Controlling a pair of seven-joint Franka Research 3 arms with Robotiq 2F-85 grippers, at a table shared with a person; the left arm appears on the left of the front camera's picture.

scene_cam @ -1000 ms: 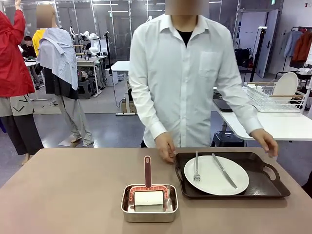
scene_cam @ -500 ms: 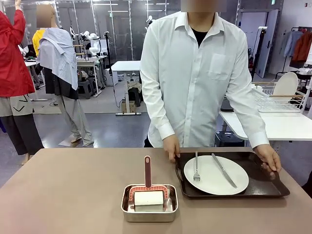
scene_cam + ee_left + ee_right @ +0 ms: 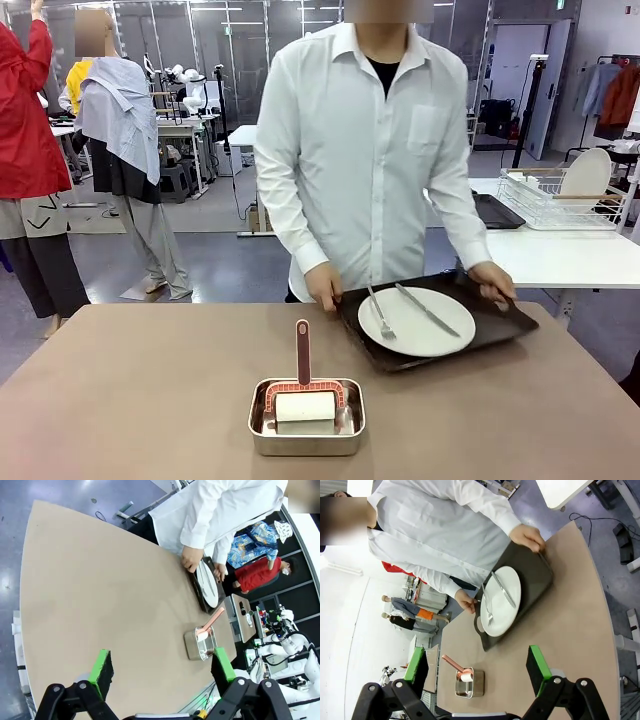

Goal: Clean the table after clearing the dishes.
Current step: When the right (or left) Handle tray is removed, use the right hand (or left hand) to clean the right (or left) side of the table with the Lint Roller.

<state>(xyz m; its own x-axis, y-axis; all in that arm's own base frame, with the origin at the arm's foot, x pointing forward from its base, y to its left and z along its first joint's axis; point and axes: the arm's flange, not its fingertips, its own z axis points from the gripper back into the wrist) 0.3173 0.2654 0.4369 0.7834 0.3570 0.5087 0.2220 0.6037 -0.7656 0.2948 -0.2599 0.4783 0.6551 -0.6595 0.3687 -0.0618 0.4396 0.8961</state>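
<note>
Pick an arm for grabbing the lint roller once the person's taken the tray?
Right, probably: the lint roller in its pan sits between the pads of the open right tool; for the left tool it lies off-centre.

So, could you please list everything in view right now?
table: one, brownish-taupe, foreground.
tray: one, dark brown, far right, in person's hands.
plate: one, white, on tray.
fork: one, metal, on plate.
knife: one, metal, on plate.
steel pan: one, silver, near centre.
lint roller: one, white, reddish handle, in pan.
side table: one, white, back right.
dish rack: one, white wire, on side table.
person's right hand, person's left hand: gripping tray ends.
left gripper, right gripper: black, green-padded, open.
</note>
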